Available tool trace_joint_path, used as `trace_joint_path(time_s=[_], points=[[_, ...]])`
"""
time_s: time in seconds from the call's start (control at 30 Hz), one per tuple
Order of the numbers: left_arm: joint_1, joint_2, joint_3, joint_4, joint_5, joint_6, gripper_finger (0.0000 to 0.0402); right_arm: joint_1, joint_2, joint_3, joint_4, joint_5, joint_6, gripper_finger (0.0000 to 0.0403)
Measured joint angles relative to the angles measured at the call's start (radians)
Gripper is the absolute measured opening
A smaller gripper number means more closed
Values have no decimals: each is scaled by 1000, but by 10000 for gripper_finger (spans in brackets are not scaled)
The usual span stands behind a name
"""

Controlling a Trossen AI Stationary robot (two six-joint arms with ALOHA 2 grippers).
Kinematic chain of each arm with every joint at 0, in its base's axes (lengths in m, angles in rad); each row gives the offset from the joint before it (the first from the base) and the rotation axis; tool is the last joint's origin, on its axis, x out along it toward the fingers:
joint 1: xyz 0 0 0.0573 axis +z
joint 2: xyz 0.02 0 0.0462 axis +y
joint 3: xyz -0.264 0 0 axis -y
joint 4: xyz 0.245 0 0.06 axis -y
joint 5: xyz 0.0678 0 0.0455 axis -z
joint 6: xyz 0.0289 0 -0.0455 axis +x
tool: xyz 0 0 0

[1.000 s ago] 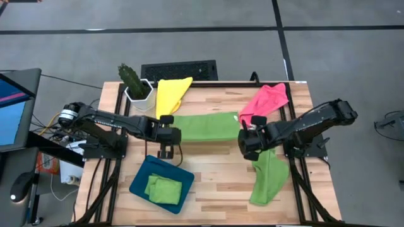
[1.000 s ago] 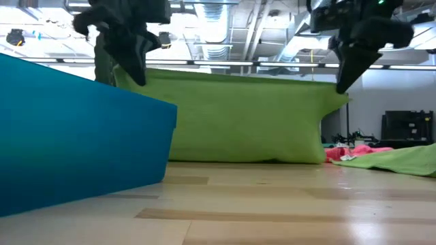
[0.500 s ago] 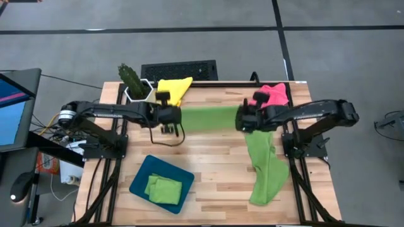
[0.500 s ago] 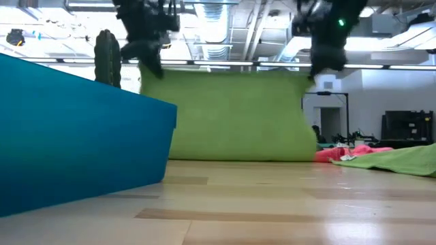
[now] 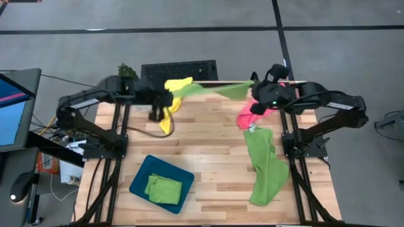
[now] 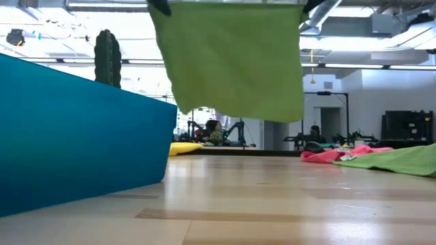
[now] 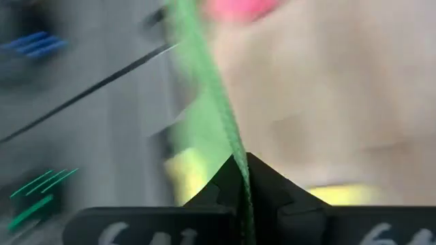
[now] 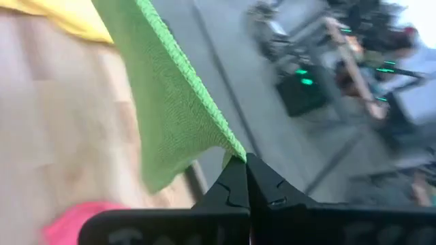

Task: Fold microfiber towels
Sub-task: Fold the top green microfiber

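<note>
Three green towels (image 5: 218, 90) showed, plus one yellow towel (image 5: 172, 88), one pink towel (image 5: 247, 115), one tray (image 5: 140, 180), one cactus (image 5: 126, 69).

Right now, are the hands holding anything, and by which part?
Yes. The left hand and right hand each pinch an upper corner of one lime green towel, which hangs between them, clear of the table.

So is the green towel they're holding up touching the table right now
No, in the low view the lime green towel hangs clear above the wooden table, with the room visible beneath its lower edge.
</note>
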Motion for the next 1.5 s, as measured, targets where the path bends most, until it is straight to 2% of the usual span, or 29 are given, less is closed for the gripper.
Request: trace_joint_path(time_s=[0.07,0.1,0.17,0.4,0.5,0.6,0.67,0.73,0.8,0.9,1.03,1.17,1.3,1.5], points=[[21,-11,44,-19,172,13,0,-2,-6,13,-12,-19,29,3],[31,-16,58,-14,204,16,0,-10,-9,14,-12,-27,36,3],[58,-19,69,-5,200,32,0,-33,-9,14,-11,-35,35,3],[222,56,23,50,33,194,0,-157,48,12,56,-15,-77,5],[295,122,5,148,-113,289,0,-248,89,15,140,60,-108,5],[343,197,5,272,-314,332,0,-317,139,14,169,128,-114,5],[361,227,4,313,-365,348,0,-345,166,14,164,130,-106,5],[368,233,4,331,-334,329,0,-368,180,14,148,109,-92,5],[367,231,5,326,-253,273,0,-377,191,14,118,89,-56,5],[346,230,4,254,-162,190,0,-378,213,14,32,32,34,6],[320,226,-21,116,-2,65,0,-317,227,-16,-101,-27,202,6],[271,223,-161,92,138,-21,0,-205,193,-168,-94,-98,335,6],[178,219,-344,146,160,-95,0,-54,180,-335,-80,-145,487,6],[-19,219,-581,361,145,-282,0,192,180,-481,-48,-201,725,6]])
